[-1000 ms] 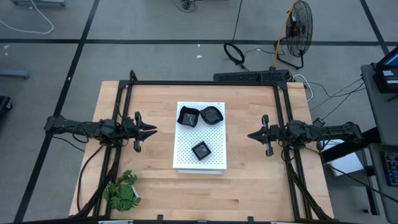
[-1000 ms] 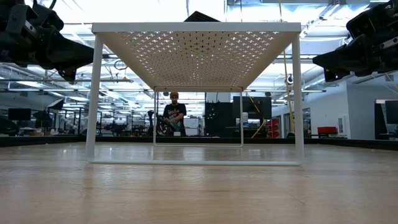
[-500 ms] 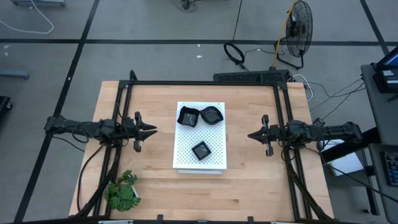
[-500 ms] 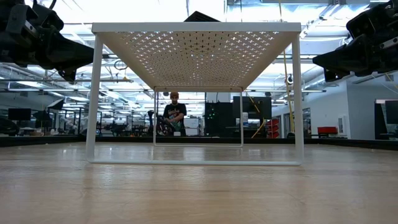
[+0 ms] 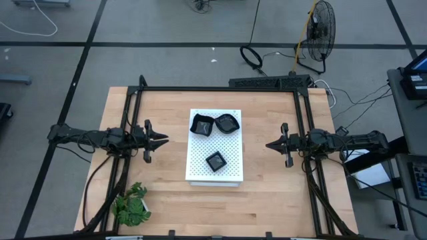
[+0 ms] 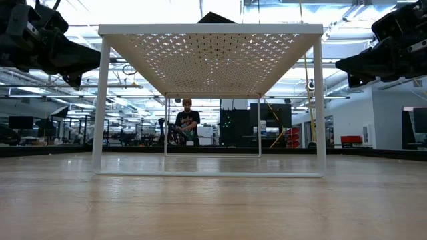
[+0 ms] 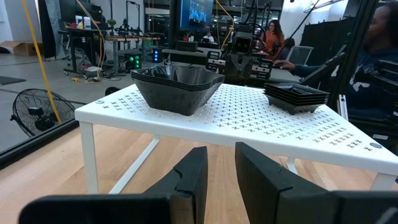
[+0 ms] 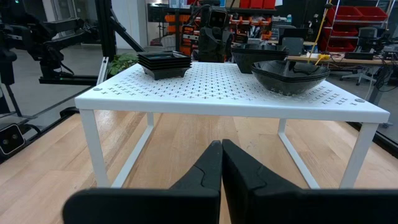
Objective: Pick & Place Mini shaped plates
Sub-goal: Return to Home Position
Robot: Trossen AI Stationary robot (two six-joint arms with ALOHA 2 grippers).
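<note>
Three stacks of glossy black mini shaped plates sit on a white perforated board (image 5: pixel 200 170), a raised stand on thin legs at the table's middle. A wavy-rimmed stack (image 5: pixel 201 125) and a rounded stack (image 5: pixel 227 123) sit at the board's far end, and a small square stack (image 5: pixel 216 161) sits nearer. My left gripper (image 5: pixel 163 139) hovers level to the board's left, open by a narrow gap (image 7: pixel 221 168), with nothing between its fingers. My right gripper (image 5: pixel 269 145) hovers level to the board's right, shut (image 8: pixel 222 165) and empty. Both point at the board.
A small green plant (image 5: pixel 132 203) stands at the table's near left corner. Black frame rails (image 5: pixel 220 89) run along the table's far, left and right sides. The board's legs (image 6: pixel 100 107) leave open space under it. A person (image 6: pixel 187 123) stands far behind the table.
</note>
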